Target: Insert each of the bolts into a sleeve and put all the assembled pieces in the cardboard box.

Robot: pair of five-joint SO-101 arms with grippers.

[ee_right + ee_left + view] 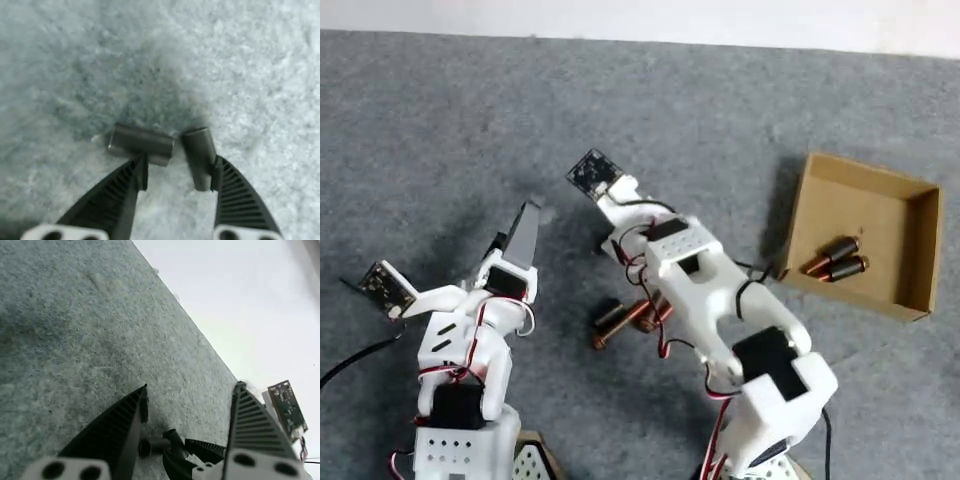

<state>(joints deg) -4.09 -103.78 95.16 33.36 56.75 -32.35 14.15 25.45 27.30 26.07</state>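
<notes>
Two dark sleeves lie on the grey carpet in the right wrist view, one (141, 142) lying crosswise, the other (198, 156) lying along the fingers. My right gripper (180, 160) is open low over them, the second sleeve between its fingers, close to one finger (235, 200). In the high view this gripper (603, 243) is mostly hidden under its arm. My left gripper (517, 228) stands open and empty to the left, above bare carpet (192, 386). Copper bolts with a dark sleeve (632, 318) lie in a small pile beside the right arm. The cardboard box (910, 250) holds two assembled pieces (835, 258).
The right arm's camera board (285, 405) and its dark gripper with a sleeve (152, 445) appear past my left fingers. A white wall edge (720, 20) runs along the far side of the carpet. Open carpet lies between the arms and the box.
</notes>
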